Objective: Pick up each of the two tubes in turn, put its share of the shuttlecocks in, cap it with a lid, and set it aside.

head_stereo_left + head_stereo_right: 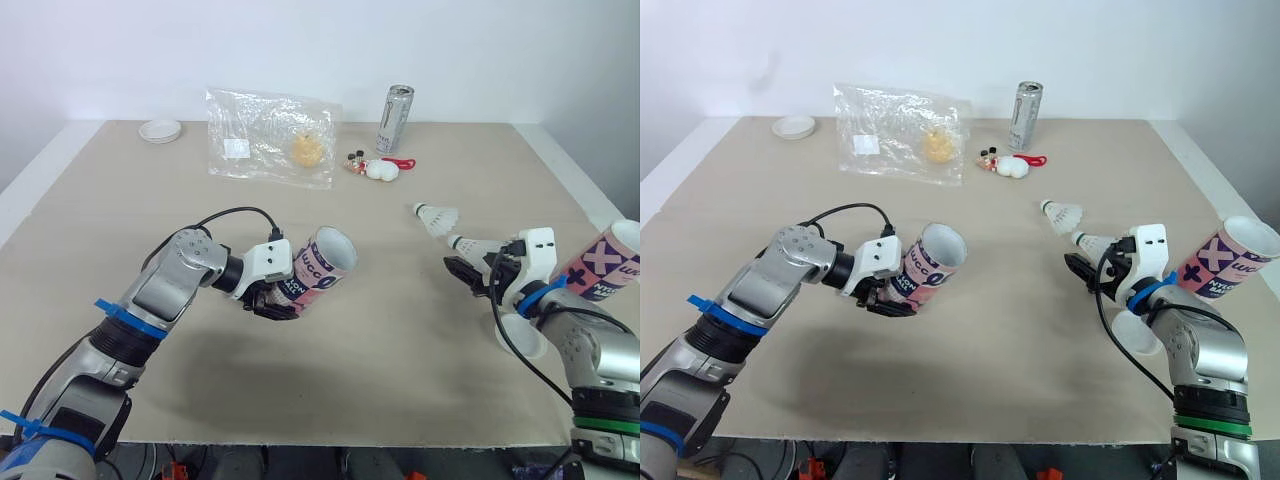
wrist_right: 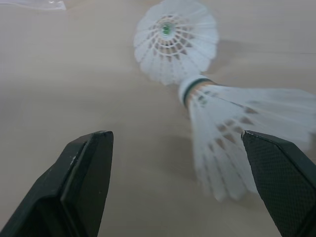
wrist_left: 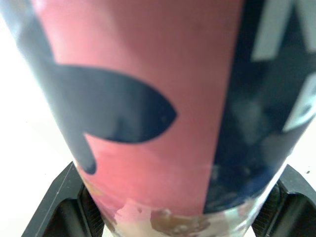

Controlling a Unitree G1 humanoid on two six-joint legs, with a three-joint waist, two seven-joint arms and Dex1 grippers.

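Table (image 1: 400, 350): the left gripper (image 1: 272, 298) was clamped on the base of the tilted pink tube (image 1: 325, 270). The second tube (image 1: 605, 262) stood at the right edge. The right gripper (image 2: 175, 140) gaped wide, with the near shuttlecock (image 2: 232, 123) off-centre by one finger. Risk: closing crushes feathers or flicks the far shuttlecock (image 2: 175, 39) sitting right against it.

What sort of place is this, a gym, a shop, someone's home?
Most likely a robot test room or lab, not a sports hall: a plain beige table against a blank white wall, with only a few props: two tubes, two shuttlecocks, a drinks can.
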